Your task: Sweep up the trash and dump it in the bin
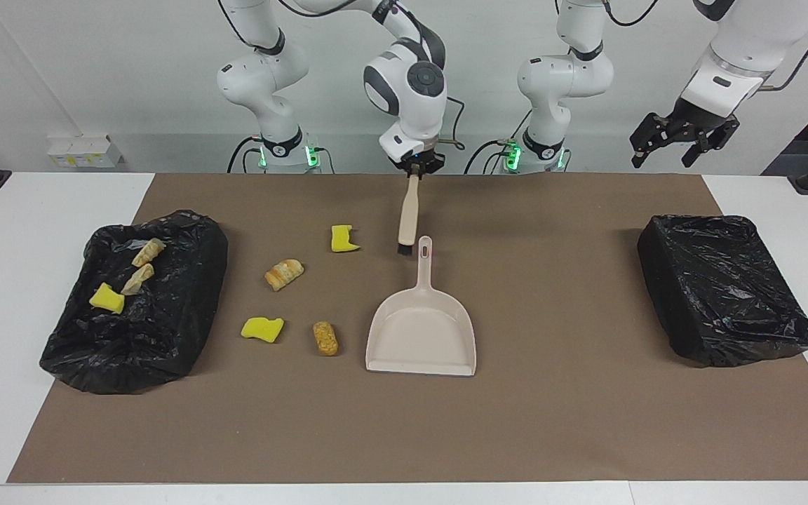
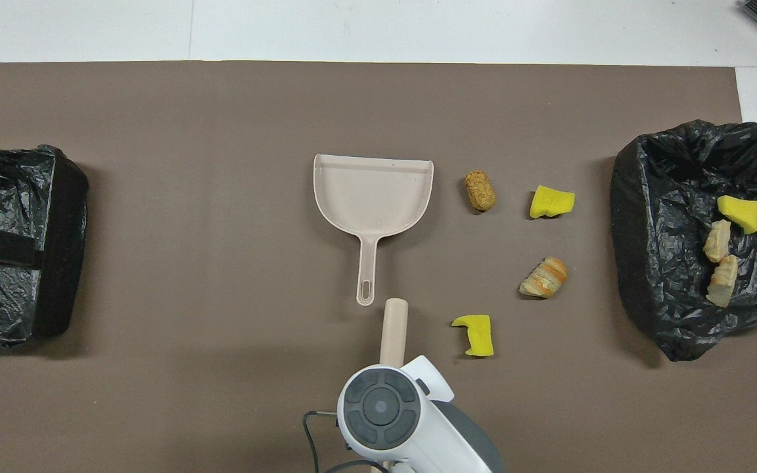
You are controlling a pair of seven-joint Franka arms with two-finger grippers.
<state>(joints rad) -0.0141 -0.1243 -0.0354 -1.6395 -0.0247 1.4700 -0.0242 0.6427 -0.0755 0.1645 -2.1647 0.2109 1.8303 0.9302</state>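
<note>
trash point(image 1: 122, 278) pieces lie in one black-lined bin point(image 1: 165, 330); dustpan point(image 1: 421, 337) holds nothing.

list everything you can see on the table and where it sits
trash on mat: four, two yellow, two tan-brown, between dustpan and bin at right arm's end
trash in bin: three, one yellow, two tan
bins: two, black-lined, one at each end
dustpan: one, beige, mid-mat
brush: one, beige, lifted, hanging over the mat
mat: one, brown
right gripper: shut on brush handle
left gripper: open, waiting raised by its end's bin
</note>
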